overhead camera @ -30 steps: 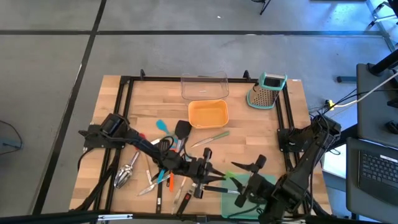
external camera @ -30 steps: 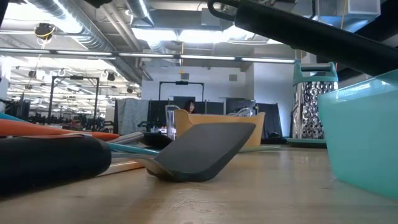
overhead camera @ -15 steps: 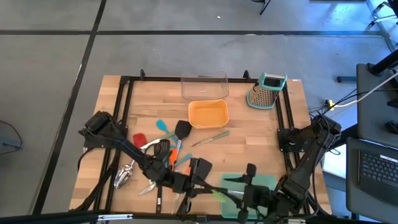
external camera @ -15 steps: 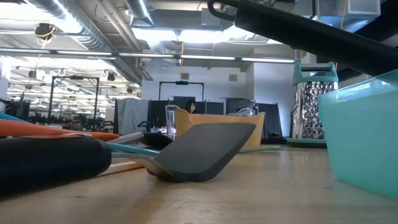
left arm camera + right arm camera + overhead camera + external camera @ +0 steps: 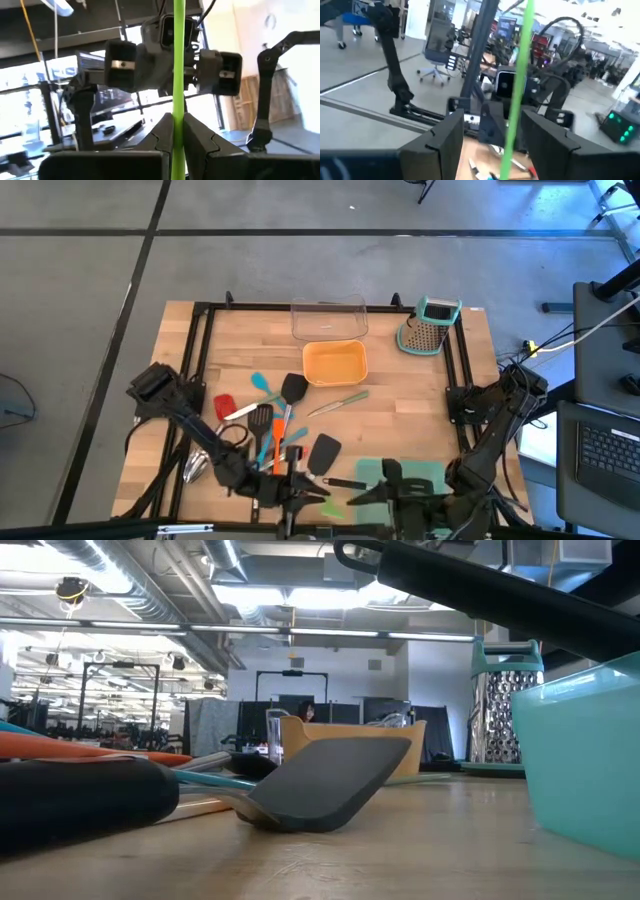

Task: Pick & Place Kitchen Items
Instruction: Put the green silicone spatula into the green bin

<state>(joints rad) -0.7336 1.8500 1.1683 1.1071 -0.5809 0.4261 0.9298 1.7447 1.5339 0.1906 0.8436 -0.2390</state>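
Observation:
A thin green tool [image 5: 335,500] hangs between my two grippers at the table's near edge. My left gripper [image 5: 303,494] is shut on it; the left wrist view [image 5: 178,142] shows its handle [image 5: 178,60] running between the fingers. My right gripper [image 5: 378,492] faces it, open. In the right wrist view its fingers [image 5: 440,145] stand wide on either side of the green handle [image 5: 517,90]. Other utensils lie flat on the table: a black spatula [image 5: 325,448], a red spatula [image 5: 224,402], a teal tool [image 5: 262,383], an orange tool [image 5: 277,435] and a steel scoop [image 5: 195,465]. My left gripper pinches the green tool's thin handle [image 5: 178,117] between its two fingers. The fingers lie across the handle and come level from the table's left. The tool is lifted clear of the table and reaches toward my right gripper.
A teal tray [image 5: 420,472] sits at the near right under my right arm. An orange tray [image 5: 335,362] and a clear tray [image 5: 328,318] stand at the far middle, with a steel grater [image 5: 430,328] at the far right. A green-handled knife [image 5: 340,402] lies mid-table.
Both grippers have gone toward the table's near edge and somewhat to the left, and the green tool has gone with them. The black spatula that lay under the left arm now shows in the open.

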